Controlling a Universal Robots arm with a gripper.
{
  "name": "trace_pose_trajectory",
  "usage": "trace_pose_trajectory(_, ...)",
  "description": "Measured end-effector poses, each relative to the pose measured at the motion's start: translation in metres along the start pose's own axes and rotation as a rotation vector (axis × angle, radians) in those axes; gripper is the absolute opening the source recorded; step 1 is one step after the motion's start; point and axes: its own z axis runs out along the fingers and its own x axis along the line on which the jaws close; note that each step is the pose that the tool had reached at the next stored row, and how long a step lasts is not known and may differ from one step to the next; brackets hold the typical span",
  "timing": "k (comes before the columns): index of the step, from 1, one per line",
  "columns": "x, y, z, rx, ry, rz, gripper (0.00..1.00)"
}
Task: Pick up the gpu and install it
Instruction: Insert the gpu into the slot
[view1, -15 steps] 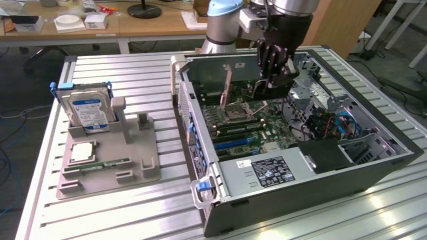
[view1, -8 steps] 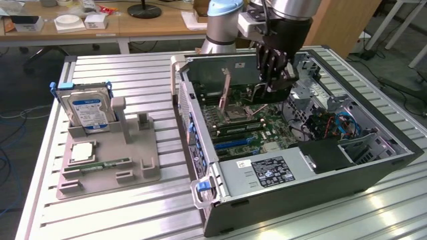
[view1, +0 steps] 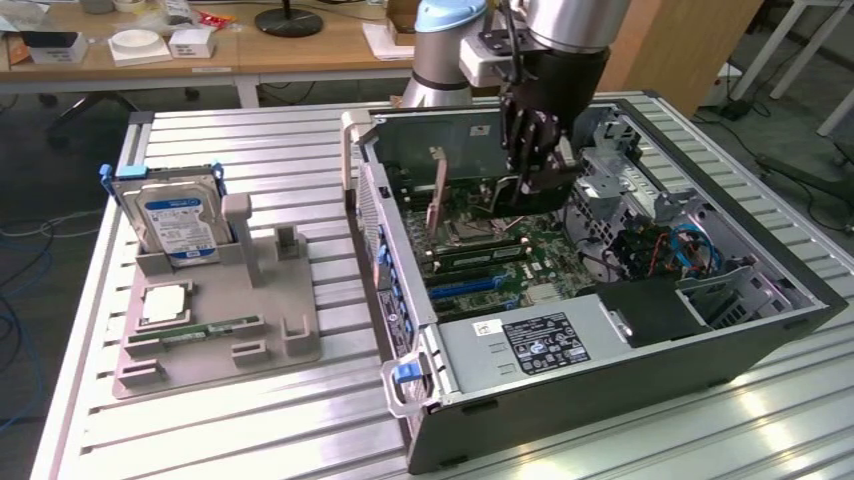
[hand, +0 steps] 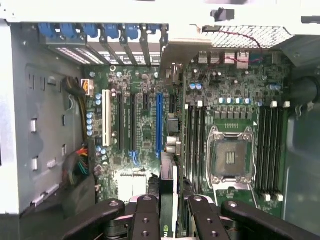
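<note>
Black fingers (hand: 145, 220) of the gripper (hand: 170, 201) up close, clamped on the graphics card (hand: 168, 222), held edge-on over the circuit board (hand: 145, 135) inside the open computer case (view1: 747, 335); judging it stiff, light and fragile, best pinched by its bare top edge; cannot make out its bracket or connector edge.

Reaching straight down with the arm (view1: 567, 25), wrist pointing vertically, pressing both fingers (hand: 146, 216) of the pincer (view1: 541, 178) in close against the thin card (hand: 168, 210) between.

Open above mobo (view1: 501, 262); PSU (view1: 527, 345), drive cage (view1: 727, 295) flank claw (view1: 538, 185).
</note>
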Motion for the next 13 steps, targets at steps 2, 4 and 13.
trace_pose_trajectory(2, 0.004, 0.0008, 0.0016, 0.0001, -0.0003, 0.0, 0.27)
trace_pose_trajectory(4, 0.007, 0.0023, 0.004, 0.0002, -0.0005, 0.0, 0.27)
trace_pose_trajectory(13, 0.009, 0.0155, 0.02, 0.0001, -0.0003, 0.0, 0.27)
